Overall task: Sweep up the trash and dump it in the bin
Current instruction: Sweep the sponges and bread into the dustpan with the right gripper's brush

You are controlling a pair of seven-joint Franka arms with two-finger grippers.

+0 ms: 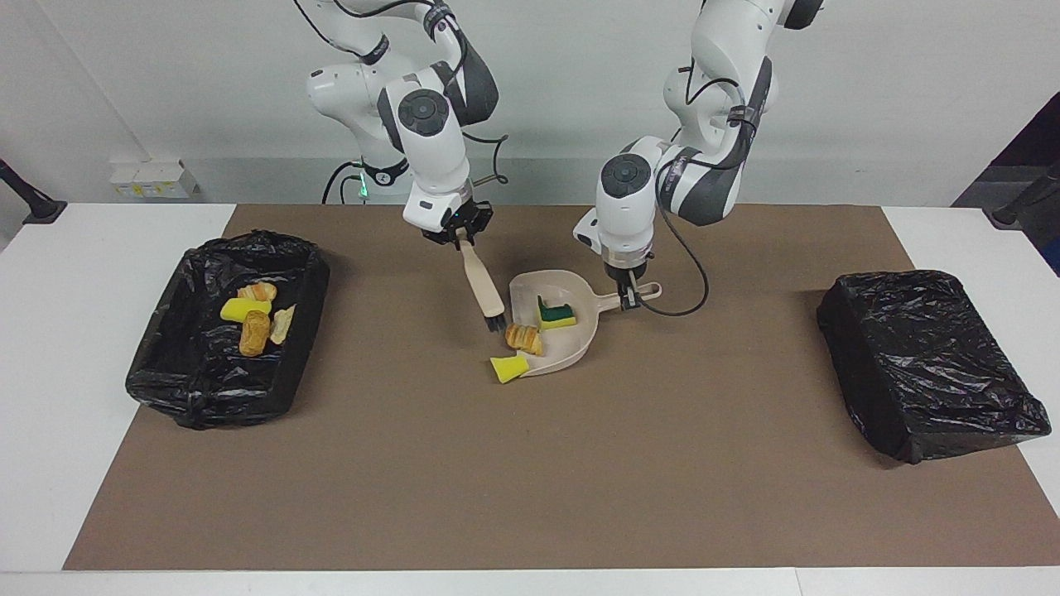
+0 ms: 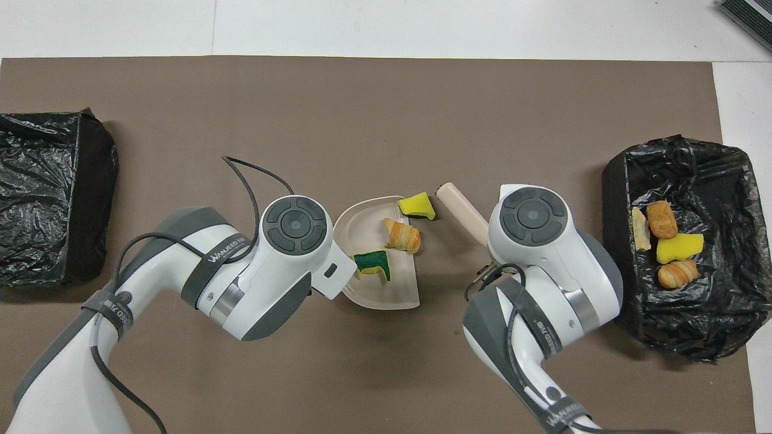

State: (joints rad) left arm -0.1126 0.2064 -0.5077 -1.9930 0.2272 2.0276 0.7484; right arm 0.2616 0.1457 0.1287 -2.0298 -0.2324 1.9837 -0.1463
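- Facing view: trash looks light, soft and squashy, better pushed with the brush (image 1: 483, 285) than pinched. Right gripper (image 1: 456, 235) clamps the brush handle, bristles beside the dustpan (image 1: 580, 331); left gripper (image 1: 627, 296) clamps the dustpan's handle.
- Overhead view: green-topped sponge (image 2: 374, 264) and striped bread piece (image 2: 403, 235) lie in the dustpan; yellow sponge chunk (image 2: 418, 206) touches its lip.

A green-topped yellow sponge chunk (image 1: 555, 314) and a striped bread piece (image 1: 523, 338) sit mid-frame in the pan. A plain yellow chunk (image 1: 508, 368) lies just below them. More scraps (image 1: 252, 317) rest in the bin at left.
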